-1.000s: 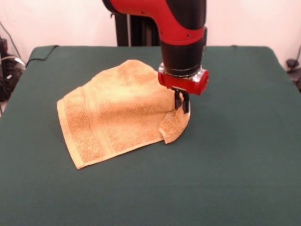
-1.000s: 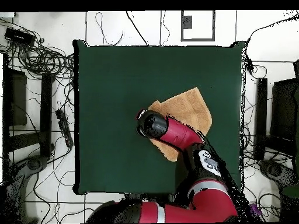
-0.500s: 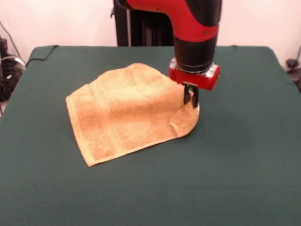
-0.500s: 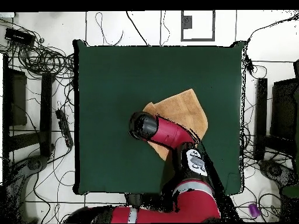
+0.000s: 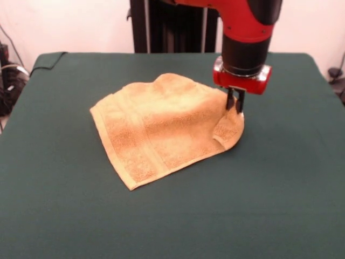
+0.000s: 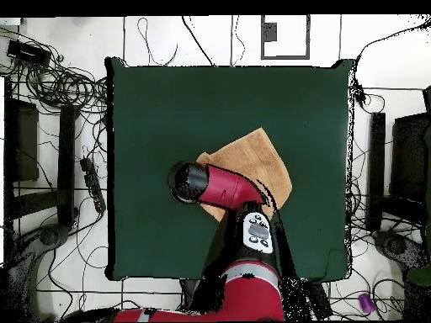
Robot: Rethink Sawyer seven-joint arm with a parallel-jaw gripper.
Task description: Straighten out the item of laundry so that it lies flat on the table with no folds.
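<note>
Overhead view: arm hides part of towel.

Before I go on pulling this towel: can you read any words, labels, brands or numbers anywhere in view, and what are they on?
None can be read.
Towel: no label or print shows.
Gripper, shut on the towel's corner: no markings.
Arm: a white panel with dark marks in the overhead view, too small to read.
Table: plain green cloth, no text.
</note>
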